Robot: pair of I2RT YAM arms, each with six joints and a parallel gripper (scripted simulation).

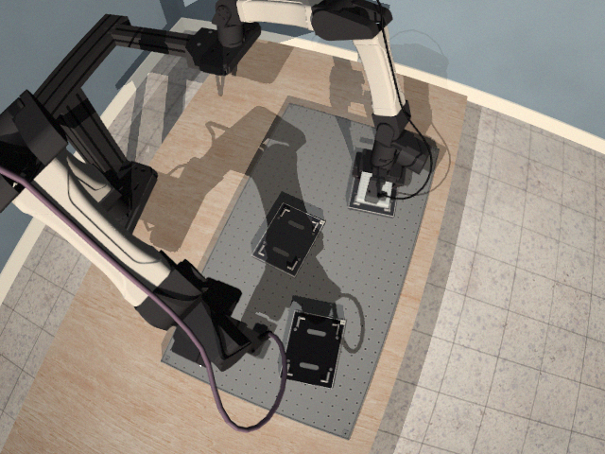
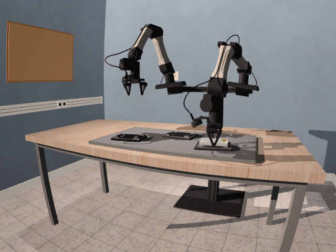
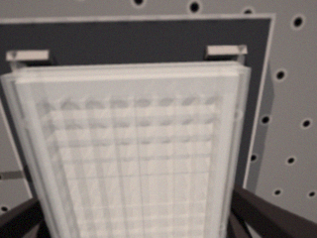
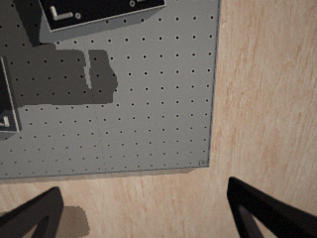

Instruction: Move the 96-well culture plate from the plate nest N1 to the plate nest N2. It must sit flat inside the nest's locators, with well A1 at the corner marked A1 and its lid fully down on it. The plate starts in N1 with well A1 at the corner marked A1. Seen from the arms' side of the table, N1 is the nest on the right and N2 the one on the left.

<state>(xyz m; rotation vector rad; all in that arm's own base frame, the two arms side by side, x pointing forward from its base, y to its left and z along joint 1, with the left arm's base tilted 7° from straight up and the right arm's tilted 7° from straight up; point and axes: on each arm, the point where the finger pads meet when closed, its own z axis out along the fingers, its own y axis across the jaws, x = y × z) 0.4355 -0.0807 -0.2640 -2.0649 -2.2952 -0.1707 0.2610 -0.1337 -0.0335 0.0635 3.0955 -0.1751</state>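
The lidded clear-and-white culture plate (image 1: pixel 363 188) (image 2: pixel 205 144) (image 3: pixel 134 149) is held low at nest N2 (image 1: pixel 371 210) (image 2: pixel 200 148) (image 3: pixel 134 40), looking level. Its far end appears just inside two corner locators; whether it is fully seated is hard to tell. The lid looks on; the A1 mark is hidden. My left gripper (image 2: pixel 214 144) (image 3: pixel 140 191) points down, shut on the plate across its sides. Nest N1 (image 1: pixel 313 349) (image 2: pixel 129 137) (image 4: pixel 104 10) is empty, with its corner locators showing. My right gripper (image 2: pixel 135 93) (image 4: pixel 146 190) is open and empty, high up.
A third black nest (image 1: pixel 289 239) (image 2: pixel 180 135) (image 4: pixel 4 99), empty and turned at an angle, lies between the others on the grey perforated board (image 1: pixel 376 249) (image 2: pixel 168 145) (image 4: pixel 163 114). The right arm hangs over the board's near edge on the N1 side.
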